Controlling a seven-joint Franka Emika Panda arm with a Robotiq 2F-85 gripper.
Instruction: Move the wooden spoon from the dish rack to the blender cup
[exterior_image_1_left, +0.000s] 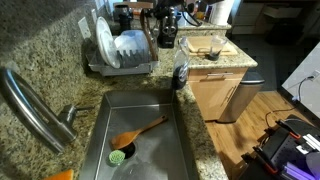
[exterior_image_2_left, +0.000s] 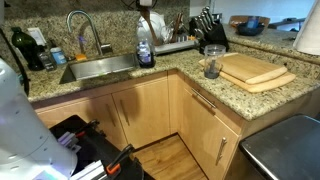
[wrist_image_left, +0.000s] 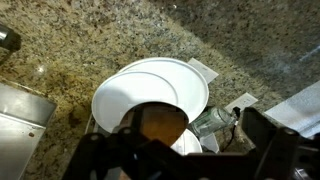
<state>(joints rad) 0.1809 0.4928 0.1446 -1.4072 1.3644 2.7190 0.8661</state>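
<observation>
The silver dish rack (exterior_image_1_left: 122, 66) stands behind the sink with white plates (wrist_image_left: 150, 90) in it; it also shows in an exterior view (exterior_image_2_left: 176, 44). In the wrist view a brown rounded wooden end (wrist_image_left: 163, 122), seemingly the wooden spoon's, stands up in front of the plates; its handle is hidden. My gripper (wrist_image_left: 190, 150) hangs over the rack, fingers wide apart and open, with the brown end just inside the left finger. It appears dark above the rack's end (exterior_image_1_left: 164, 32). The clear blender cup (exterior_image_1_left: 212, 45) (exterior_image_2_left: 212, 63) stands by the cutting board.
An orange-tan broad spoon (exterior_image_1_left: 140, 130) and a green scrubber (exterior_image_1_left: 117, 155) lie in the sink (exterior_image_1_left: 150, 108). A faucet (exterior_image_1_left: 30, 105), a dark dispenser (exterior_image_1_left: 180, 72), a wooden cutting board (exterior_image_2_left: 255, 70), a knife block (exterior_image_2_left: 210, 25) and a glass jar (wrist_image_left: 215, 122) in the rack.
</observation>
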